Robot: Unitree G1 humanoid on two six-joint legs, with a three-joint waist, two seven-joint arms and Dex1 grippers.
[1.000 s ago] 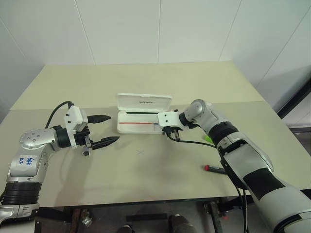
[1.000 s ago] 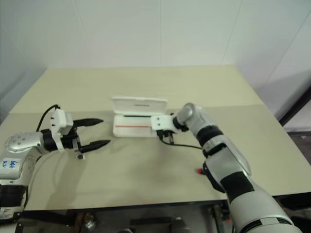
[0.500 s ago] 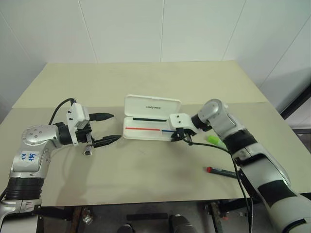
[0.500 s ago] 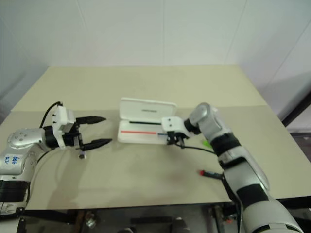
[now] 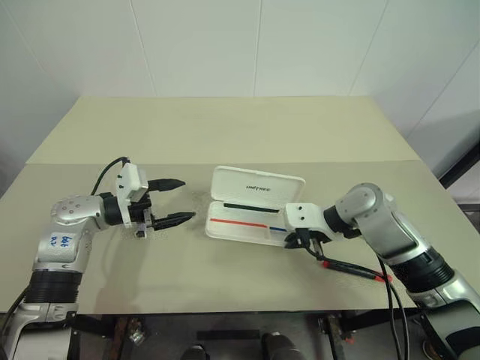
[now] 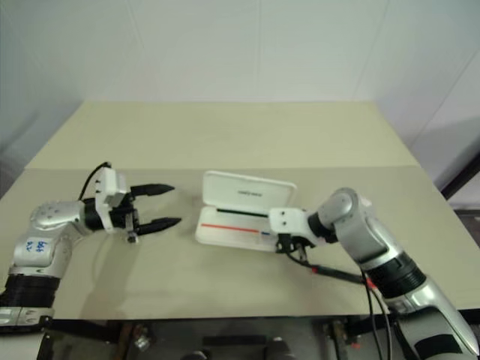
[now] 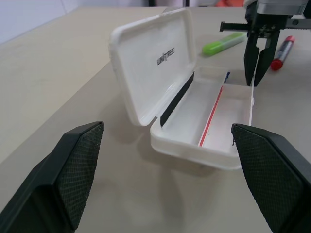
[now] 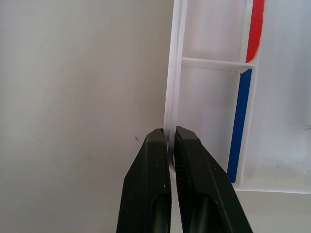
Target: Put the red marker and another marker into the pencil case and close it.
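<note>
Beige table (image 5: 240,135), white tiled wall (image 5: 255,45)

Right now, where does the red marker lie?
In the left eye view, the red marker lies on the table's right near edge, just beyond the shut right gripper beside the open pencil case.

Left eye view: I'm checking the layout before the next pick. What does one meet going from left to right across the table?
left gripper → pencil case → right gripper → red marker

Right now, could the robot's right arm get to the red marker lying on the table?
Probably yes. The red marker lies on open table just beside the right gripper, nothing between them; but its fingers are shut at the pencil case rim and must open first.
</note>
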